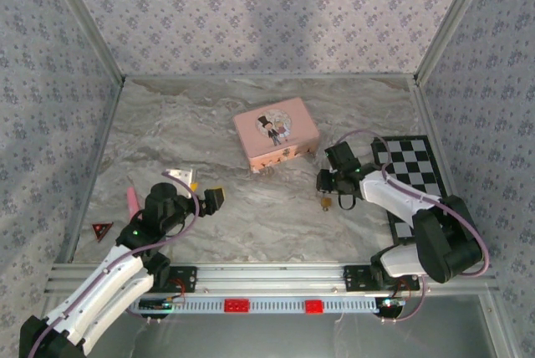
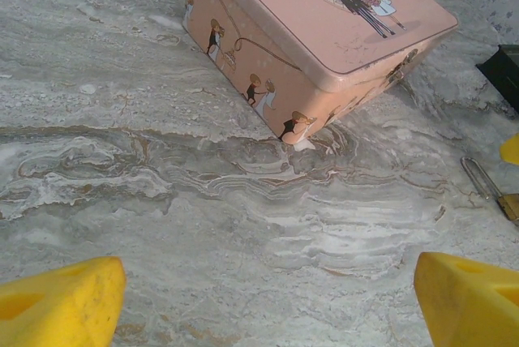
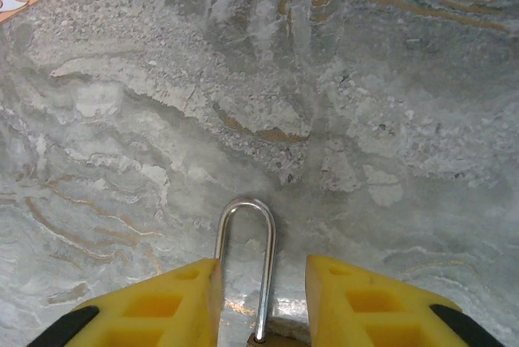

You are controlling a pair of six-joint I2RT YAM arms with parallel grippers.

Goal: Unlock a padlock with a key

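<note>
Right wrist view looks down on the padlock [image 3: 247, 258], which lies flat on the tabletop [image 3: 365, 104]. Its thin silver loop points away from the camera, and a bit of its gold body peeks out at the bottom edge. Only one leg of the loop seems to go into the body, so I think the padlock is open. One leg is hidden, though, so I cannot be sure. I cannot tell where the key is. Most of the job looks done.

The right tool [image 3: 261, 306] sits right over the padlock, its two yellow fingers apart with the loop between them. One finger is just beside the loop and the other has a gap, so it is not squeezing. The left tool [image 2: 263, 306] is well apart from the padlock. Its fingers are wide, hold nothing, and aim toward the pink box [image 2: 324, 31].
</note>
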